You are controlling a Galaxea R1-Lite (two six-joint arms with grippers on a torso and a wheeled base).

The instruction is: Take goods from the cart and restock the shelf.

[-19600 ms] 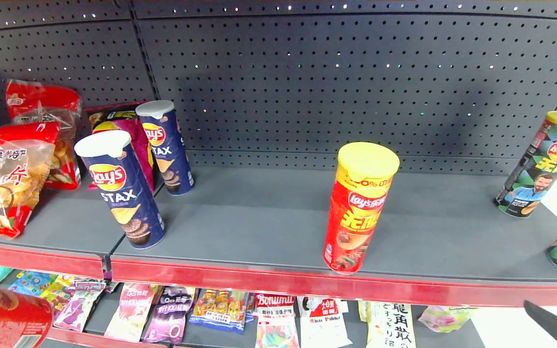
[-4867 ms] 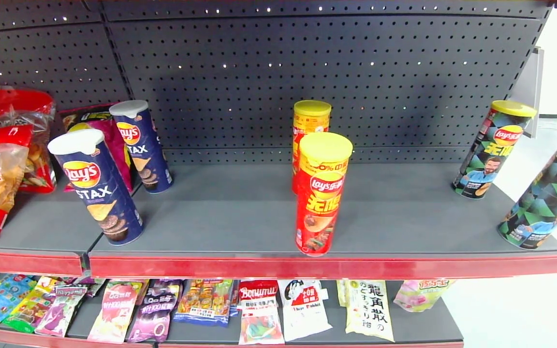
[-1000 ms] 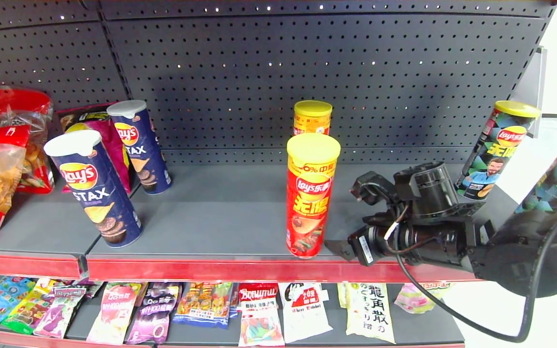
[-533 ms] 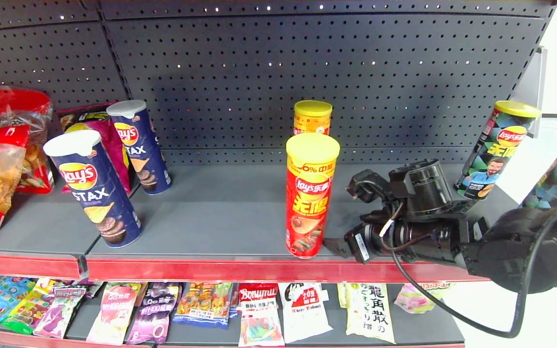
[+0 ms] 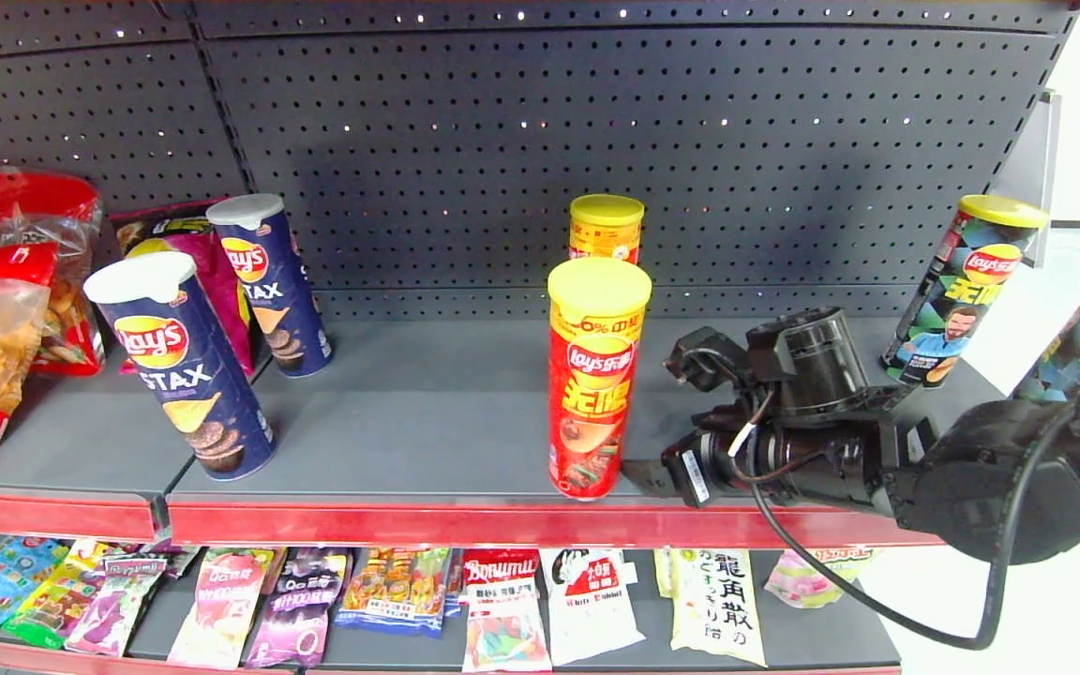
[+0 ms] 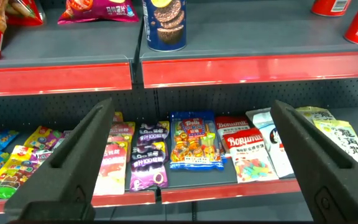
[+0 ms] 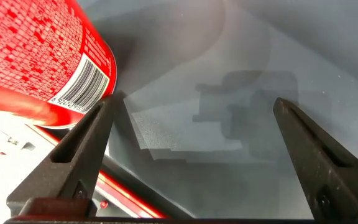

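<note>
the right hand (image 7: 197, 99), fingers spread wide and holding nothing, has come a little to the left along the shelf (image 5: 446, 422), and one finger now touches the foot of the red can (image 5: 596, 375). the can has shifted slightly left, so i judge the hand is nudging it into place. it stands upright near the front edge, long axis vertical, yellow lid up
</note>
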